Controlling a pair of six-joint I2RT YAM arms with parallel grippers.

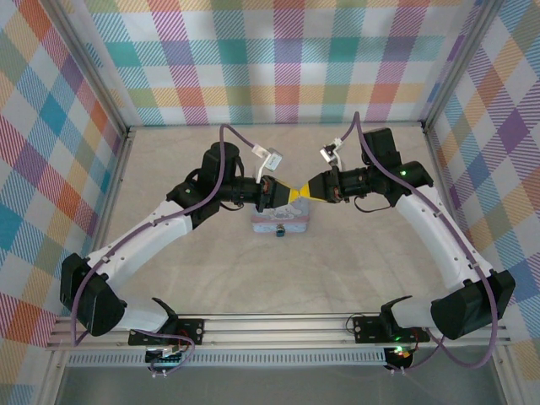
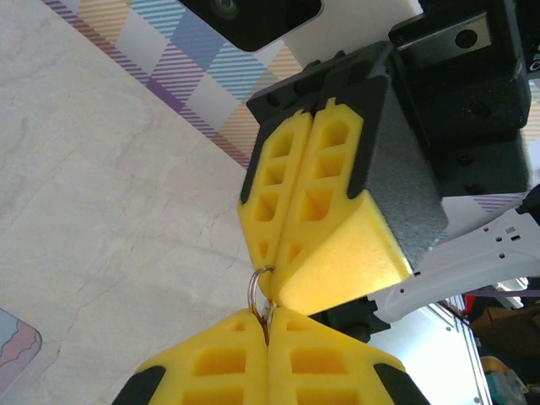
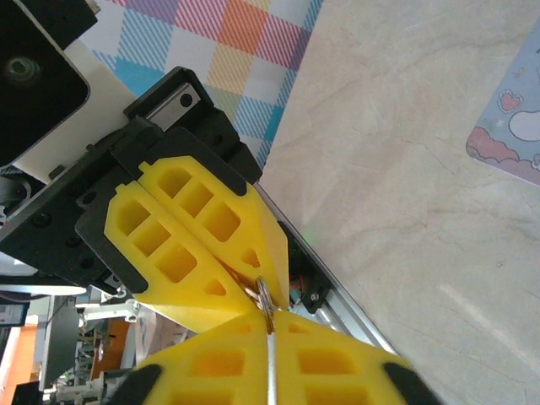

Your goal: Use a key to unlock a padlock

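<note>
My two grippers meet tip to tip in mid-air above a pastel-blue box. Left gripper is shut on a small metal key ring that sticks out of its yellow tips. Right gripper is shut on the key, a slim silver strip between its pads, with the ring at its tips. In each wrist view the other gripper's shut yellow fingers press against the ring. A tiny dark piece, probably the padlock, lies at the box's front edge.
The beige table lies inside plaid walls with aluminium posts. A corner of the blue box shows below the right gripper. The arm bases sit on a rail at the near edge.
</note>
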